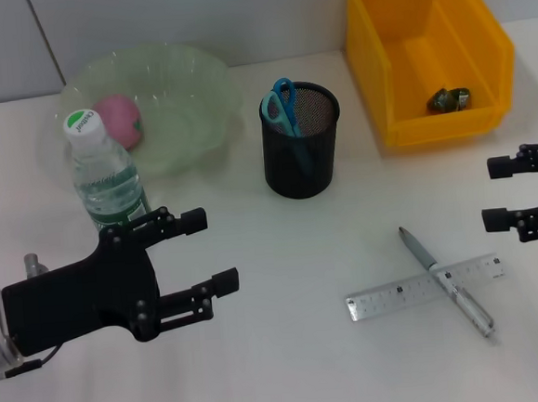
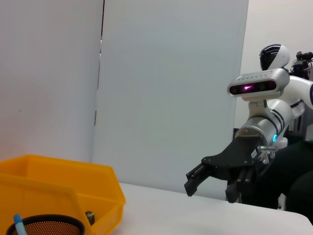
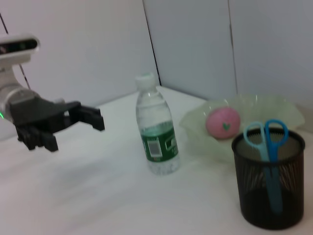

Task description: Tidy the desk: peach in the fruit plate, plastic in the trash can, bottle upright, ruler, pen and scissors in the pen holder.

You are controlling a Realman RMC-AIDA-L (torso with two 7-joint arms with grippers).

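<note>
A pink peach (image 1: 118,120) lies in the green fruit plate (image 1: 195,86) at the back left. A clear bottle (image 1: 104,177) with a white cap stands upright in front of the plate. The black mesh pen holder (image 1: 302,142) holds blue scissors (image 1: 283,107). A clear ruler (image 1: 425,287) lies on the table at the front right with a silver pen (image 1: 446,280) across it. A crumpled plastic piece (image 1: 449,99) lies in the yellow bin (image 1: 429,49). My left gripper (image 1: 215,250) is open and empty, right of the bottle's base. My right gripper (image 1: 492,195) is open and empty, above the ruler's right end.
The right wrist view shows the bottle (image 3: 156,132), peach (image 3: 223,122), pen holder (image 3: 271,196), scissors (image 3: 266,139) and the left gripper (image 3: 76,132). The left wrist view shows the yellow bin (image 2: 58,186), the pen holder rim (image 2: 46,226) and the right gripper (image 2: 210,191).
</note>
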